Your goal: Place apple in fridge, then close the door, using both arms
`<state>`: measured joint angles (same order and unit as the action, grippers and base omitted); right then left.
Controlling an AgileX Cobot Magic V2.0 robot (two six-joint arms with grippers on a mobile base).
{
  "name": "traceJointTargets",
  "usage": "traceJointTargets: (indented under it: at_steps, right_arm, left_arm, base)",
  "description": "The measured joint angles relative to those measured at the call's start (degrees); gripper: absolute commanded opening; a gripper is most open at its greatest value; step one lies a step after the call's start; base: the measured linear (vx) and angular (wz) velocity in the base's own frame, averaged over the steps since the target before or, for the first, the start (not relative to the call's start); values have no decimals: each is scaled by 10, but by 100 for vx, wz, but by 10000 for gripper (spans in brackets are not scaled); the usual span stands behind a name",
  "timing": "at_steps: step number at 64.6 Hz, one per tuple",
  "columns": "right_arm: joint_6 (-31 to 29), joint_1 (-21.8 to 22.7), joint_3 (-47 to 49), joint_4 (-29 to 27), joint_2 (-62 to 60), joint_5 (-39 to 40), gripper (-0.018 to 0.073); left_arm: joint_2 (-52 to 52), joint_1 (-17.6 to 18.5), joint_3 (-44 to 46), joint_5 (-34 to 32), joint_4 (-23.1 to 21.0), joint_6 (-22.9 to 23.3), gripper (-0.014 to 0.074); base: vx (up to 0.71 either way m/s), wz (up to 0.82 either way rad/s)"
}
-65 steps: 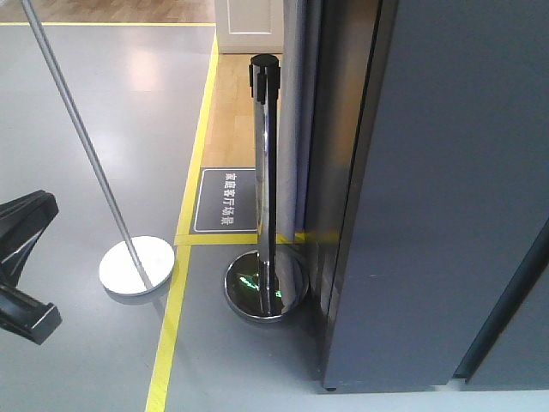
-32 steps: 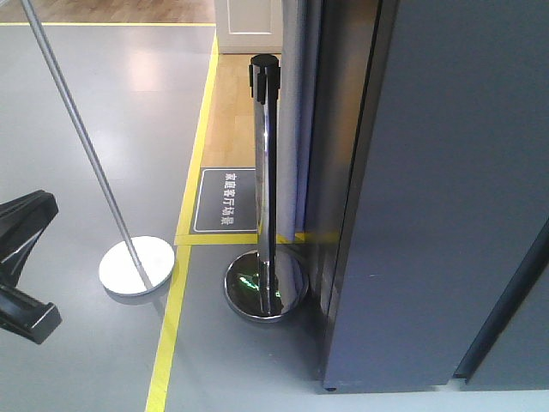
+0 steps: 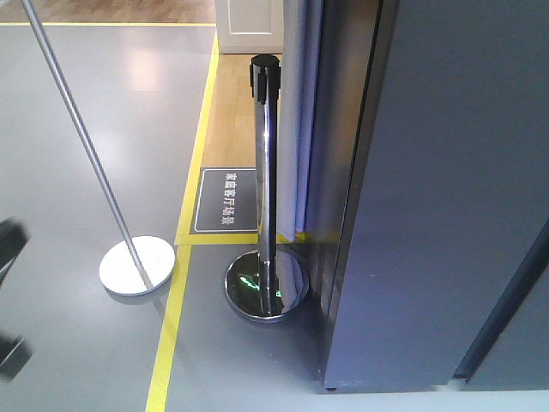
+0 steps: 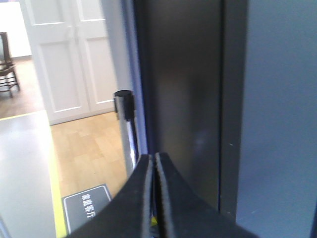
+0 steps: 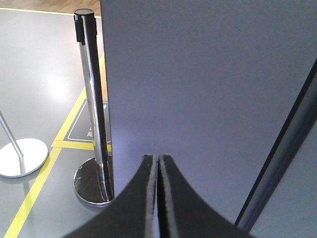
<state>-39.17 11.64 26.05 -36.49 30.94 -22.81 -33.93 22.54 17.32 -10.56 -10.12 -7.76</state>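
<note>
Grey floor with yellow tape lines point(image 3: 176, 300); chrome stanchion point(image 3: 268, 189) just beside the fridge point(image 3: 446, 189). I see its dark grey door point(image 5: 208, 84) filling most of the right wrist view and the right part of the left one. Left gripper point(image 4: 153, 163) pinched together, empty, facing the door's edge. Right gripper point(image 5: 158, 163) likewise pressed closed, empty. Apple not visible.

A dark grey floor sign point(image 3: 226, 199) with a white border lies flat on the wooden floor strip, just behind the yellow tape line and beside the chrome stanchion's base. It carries one line of white Chinese characters, apparently 家庭客厅场景, reading sideways in the front view. The left wrist view shows its corner point(image 4: 87, 212), with the first characters readable.
</note>
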Motion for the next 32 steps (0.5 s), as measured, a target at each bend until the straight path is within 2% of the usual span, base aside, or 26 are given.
traceJointTargets:
  at_steps: [7, 23, 32]
  right_arm:
    - [0, 0, 0, 0, 0, 0, -4]
    - [0, 0, 0, 0, 0, 0, -4]
    - [0, 0, 0, 0, 0, 0, -4]
  left_arm:
    - [70, -34, -58, 20, 36, 23, -5]
    - [184, -150, -163, 48, 81, 93, -5]
    - [245, -166, -187, 81, 156, 122, -5]
  base:
    - [0, 0]
    - [0, 0]
    - [0, 0]
